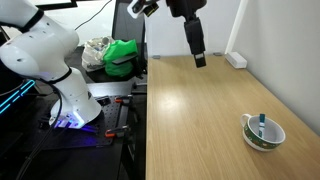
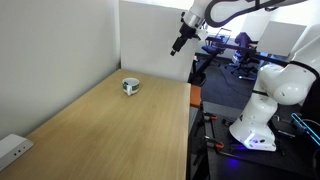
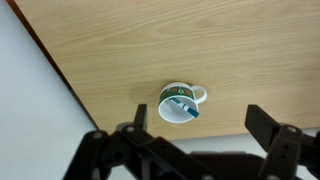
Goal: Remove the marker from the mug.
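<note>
The mug [image 1: 264, 133] stands on the wooden table near its edge; it is white inside with a dark green patterned outside. It shows in both exterior views [image 2: 131, 86] and in the wrist view [image 3: 180, 105]. The marker [image 1: 262, 124] leans inside it; in the wrist view [image 3: 186, 109] its blue-teal part lies across the white inside. My gripper [image 1: 199, 57] hangs high above the table, far from the mug, also in an exterior view [image 2: 176, 48]. Its fingers [image 3: 200, 125] are spread wide apart and empty.
A white power strip [image 1: 236, 60] lies at the table's end by the wall, also in an exterior view [image 2: 14, 150]. A green bag [image 1: 121, 56] and clutter sit on a stand beside the table. The robot base [image 2: 262, 120] stands past the table's side.
</note>
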`<action>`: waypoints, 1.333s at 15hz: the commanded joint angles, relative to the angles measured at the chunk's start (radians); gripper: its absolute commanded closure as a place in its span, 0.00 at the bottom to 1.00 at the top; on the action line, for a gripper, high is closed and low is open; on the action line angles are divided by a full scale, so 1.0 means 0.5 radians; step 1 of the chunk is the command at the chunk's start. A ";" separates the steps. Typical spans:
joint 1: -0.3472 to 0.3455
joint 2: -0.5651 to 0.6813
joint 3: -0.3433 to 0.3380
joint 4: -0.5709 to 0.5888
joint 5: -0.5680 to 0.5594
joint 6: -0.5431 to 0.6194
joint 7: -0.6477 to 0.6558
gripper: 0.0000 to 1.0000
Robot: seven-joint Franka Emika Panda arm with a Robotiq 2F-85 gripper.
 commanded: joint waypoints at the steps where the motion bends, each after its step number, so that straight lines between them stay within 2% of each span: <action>1: 0.055 0.091 -0.065 0.004 0.163 0.234 -0.183 0.00; 5: 0.198 0.177 -0.196 -0.005 0.481 0.492 -0.523 0.00; 9: 0.458 0.225 -0.399 0.007 0.900 0.631 -1.028 0.00; 14: 0.828 0.235 -0.725 0.063 1.437 0.542 -1.737 0.00; 16: 0.941 0.233 -0.839 0.070 1.574 0.524 -1.989 0.00; 20: 1.109 0.260 -1.020 0.087 1.702 0.492 -2.417 0.00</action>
